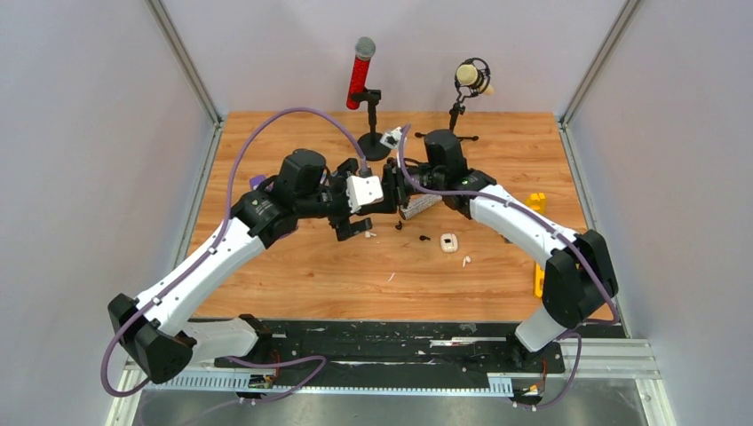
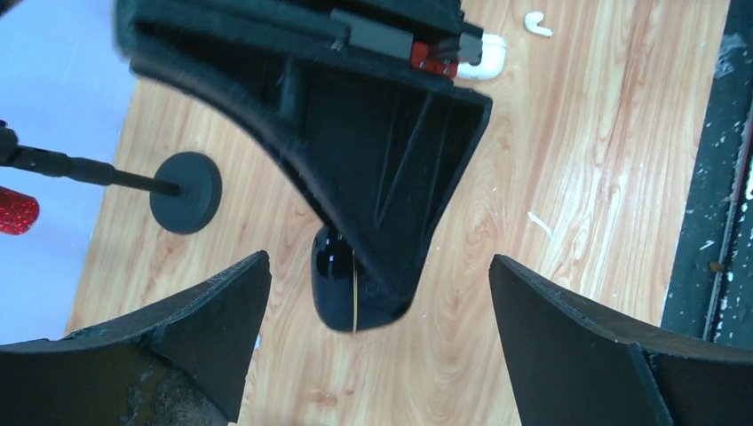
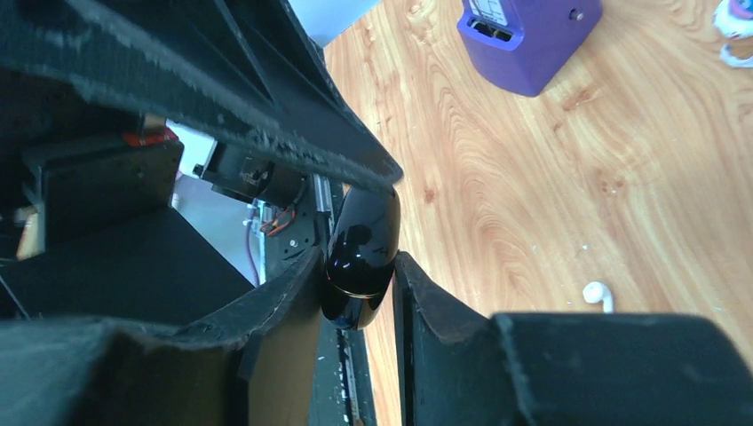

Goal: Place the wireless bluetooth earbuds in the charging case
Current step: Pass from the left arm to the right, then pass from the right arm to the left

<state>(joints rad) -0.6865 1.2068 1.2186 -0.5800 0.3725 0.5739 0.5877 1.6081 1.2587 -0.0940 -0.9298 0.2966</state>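
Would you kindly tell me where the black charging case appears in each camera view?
Top external: not discernible, hidden by the right end effector.
Left wrist: black charging case low centre, partly behind that end effector's finger.
Right wrist: centre, pinched by the right end effector.
Shared landmark: the wooden table.
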